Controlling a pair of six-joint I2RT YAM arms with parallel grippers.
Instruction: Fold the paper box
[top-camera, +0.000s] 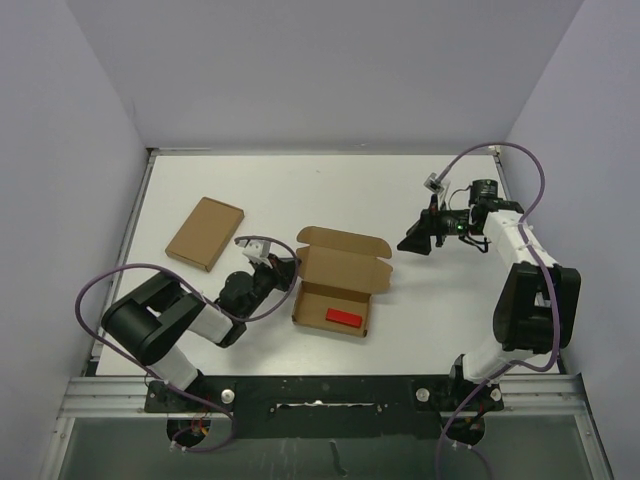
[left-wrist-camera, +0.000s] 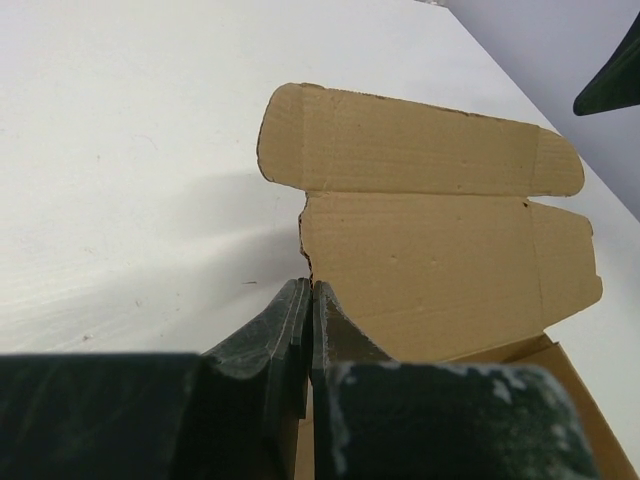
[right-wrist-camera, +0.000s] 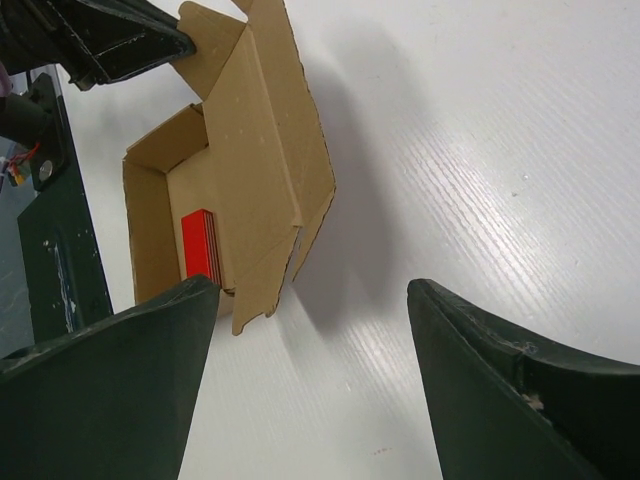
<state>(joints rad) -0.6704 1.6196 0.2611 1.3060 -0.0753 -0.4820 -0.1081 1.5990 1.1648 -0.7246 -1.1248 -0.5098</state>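
The paper box (top-camera: 338, 283) is an open brown carton in the middle of the table, its lid with end tabs standing up at the far side. A small red block (top-camera: 343, 317) lies inside it. My left gripper (top-camera: 285, 265) is at the box's left side, shut on the left edge of its lid; in the left wrist view the fingers (left-wrist-camera: 311, 285) pinch cardboard, with the rest of the lid (left-wrist-camera: 440, 250) beyond. My right gripper (top-camera: 412, 242) is open and empty, apart from the box on its left. In the right wrist view (right-wrist-camera: 312, 288) it faces the box (right-wrist-camera: 270, 150) and block (right-wrist-camera: 197, 245).
A wider flat brown cardboard rectangle (top-camera: 205, 233) lies at the left of the white table (top-camera: 330, 190). Grey walls close the back and sides. The black base rail (top-camera: 320, 392) runs along the near edge.
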